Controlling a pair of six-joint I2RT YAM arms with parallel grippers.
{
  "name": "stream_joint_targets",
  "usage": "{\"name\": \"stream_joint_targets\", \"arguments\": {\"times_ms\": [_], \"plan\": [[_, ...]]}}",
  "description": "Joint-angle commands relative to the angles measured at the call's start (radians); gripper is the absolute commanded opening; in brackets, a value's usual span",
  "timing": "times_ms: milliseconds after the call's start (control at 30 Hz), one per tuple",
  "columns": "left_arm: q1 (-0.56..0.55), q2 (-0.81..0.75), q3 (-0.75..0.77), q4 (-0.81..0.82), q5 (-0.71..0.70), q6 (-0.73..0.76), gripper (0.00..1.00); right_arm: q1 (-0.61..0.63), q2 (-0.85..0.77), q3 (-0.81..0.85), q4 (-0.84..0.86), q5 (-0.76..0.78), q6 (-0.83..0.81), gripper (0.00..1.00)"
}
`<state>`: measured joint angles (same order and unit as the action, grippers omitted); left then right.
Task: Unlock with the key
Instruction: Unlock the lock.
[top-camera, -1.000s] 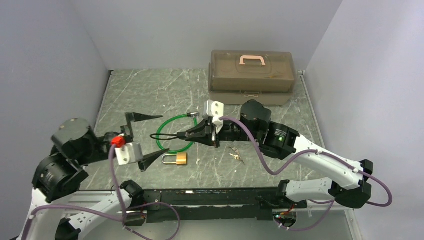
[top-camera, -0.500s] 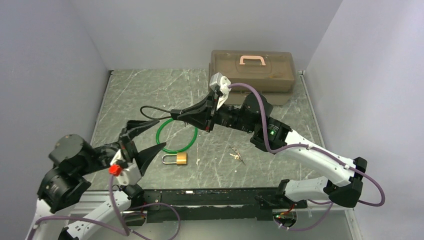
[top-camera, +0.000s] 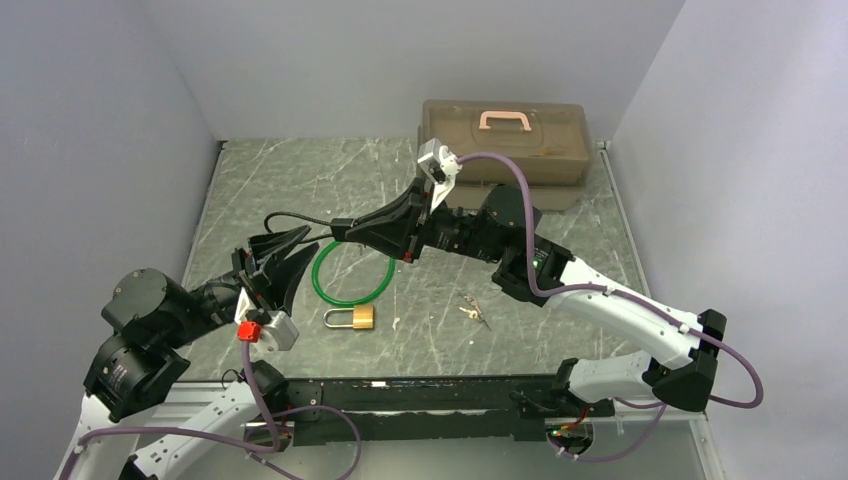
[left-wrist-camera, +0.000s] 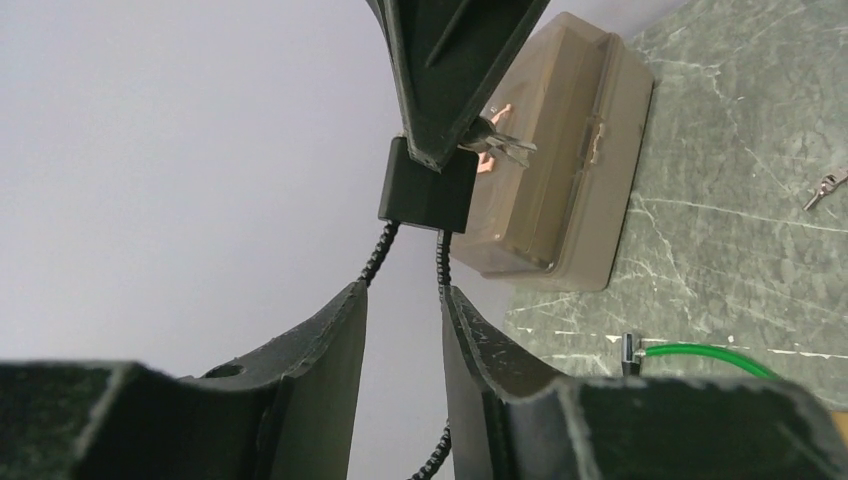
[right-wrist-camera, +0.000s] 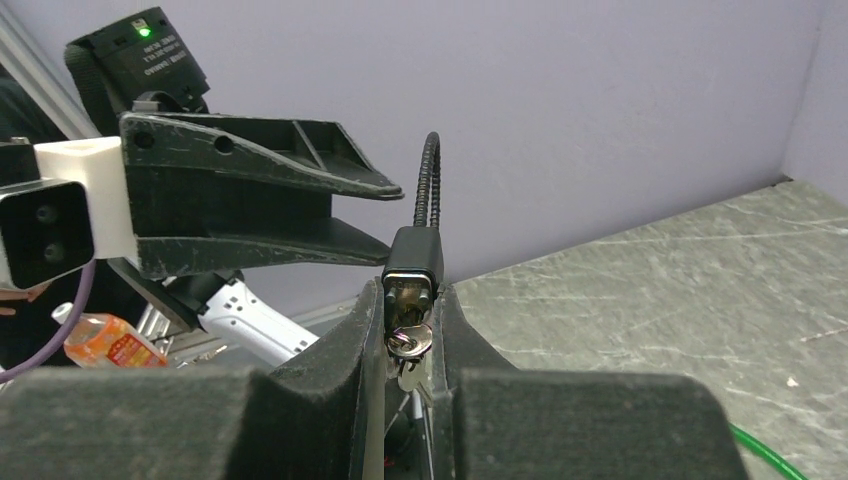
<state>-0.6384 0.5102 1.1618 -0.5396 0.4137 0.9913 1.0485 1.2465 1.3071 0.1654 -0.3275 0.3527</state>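
Right wrist view showed right jaws clamped on the black lock body (right-wrist-camera: 412, 260), key (right-wrist-camera: 408, 343) seated between them; left jaws stood narrowly apart, straddling the cable (left-wrist-camera: 380, 252).

The right gripper (top-camera: 345, 232) is raised above the middle of the table (top-camera: 270, 180) and pinches the block end of a black cable lock (top-camera: 338, 228). The cable arcs left to the left gripper (top-camera: 311, 236), whose fingers are narrowly parted. Beneath lie a green cable loop (top-camera: 316, 275) and, just nearer, a brass padlock (top-camera: 355, 318); a small bunch of keys (top-camera: 472, 312) lies apart to the right, and a brown toolbox (top-camera: 503, 150) stands at the far edge.
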Motion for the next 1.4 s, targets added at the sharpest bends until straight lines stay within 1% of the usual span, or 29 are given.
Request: {"name": "stream_joint_targets", "arguments": {"times_ms": [0,133,267,333,400,467,600,667,700,733,767,800,867,967,1067,1133,1200,1233,1367], "plan": [[0.003,0.029,0.049,-0.045,-0.030,-0.023,0.39,0.004,-0.018,-0.001,0.129,-0.026,0.059,0.00],[0.003,0.041,0.060,-0.066,-0.020,-0.059,0.39,0.014,-0.025,-0.009,0.141,-0.020,0.061,0.00],[0.002,0.050,0.059,-0.051,-0.042,-0.065,0.48,0.030,-0.025,-0.013,0.147,-0.024,0.065,0.00],[0.002,0.061,0.075,-0.075,-0.032,-0.068,0.55,0.036,-0.024,-0.014,0.147,-0.019,0.064,0.00],[0.003,0.070,0.085,-0.085,-0.034,-0.076,0.54,0.039,-0.026,-0.016,0.151,-0.017,0.065,0.00],[0.002,0.071,0.080,-0.080,-0.049,-0.067,0.48,0.041,-0.025,-0.019,0.159,-0.021,0.069,0.00],[0.003,0.079,0.081,-0.058,-0.087,-0.066,0.26,0.047,-0.021,-0.009,0.140,-0.031,0.064,0.00],[0.002,0.080,0.085,-0.056,-0.086,-0.068,0.10,0.050,-0.022,-0.011,0.122,-0.028,0.061,0.00],[0.003,0.080,0.087,-0.057,-0.085,-0.071,0.03,0.049,-0.023,-0.015,0.113,-0.025,0.060,0.03],[0.002,0.081,0.091,-0.059,-0.081,-0.072,0.00,0.048,-0.027,-0.018,0.106,-0.022,0.059,0.09],[0.002,0.082,0.093,-0.067,-0.071,-0.064,0.00,0.049,-0.031,-0.020,0.095,-0.021,0.054,0.16],[0.002,0.081,0.094,-0.073,-0.063,-0.057,0.00,0.049,-0.034,-0.018,0.080,-0.020,0.044,0.25],[0.002,0.076,0.092,-0.079,-0.052,-0.047,0.00,0.048,-0.032,0.002,0.041,-0.025,0.025,0.34],[0.003,0.072,0.081,-0.098,-0.045,-0.014,0.00,0.043,-0.005,0.087,-0.068,-0.036,-0.010,0.53],[0.003,0.071,0.078,-0.109,-0.056,0.006,0.00,0.041,0.037,0.193,-0.195,-0.064,-0.048,0.68],[0.003,0.070,0.084,-0.119,-0.059,0.014,0.00,0.039,0.067,0.265,-0.294,-0.070,-0.078,0.75],[0.003,0.071,0.091,-0.129,-0.058,0.017,0.00,0.039,0.096,0.324,-0.374,-0.079,-0.113,0.89],[0.003,0.070,0.094,-0.136,-0.056,0.016,0.00,0.039,0.107,0.351,-0.415,-0.078,-0.132,0.98],[0.002,0.067,0.092,-0.152,-0.045,0.022,0.00,0.039,0.151,0.456,-0.560,-0.038,-0.198,1.00]]}}
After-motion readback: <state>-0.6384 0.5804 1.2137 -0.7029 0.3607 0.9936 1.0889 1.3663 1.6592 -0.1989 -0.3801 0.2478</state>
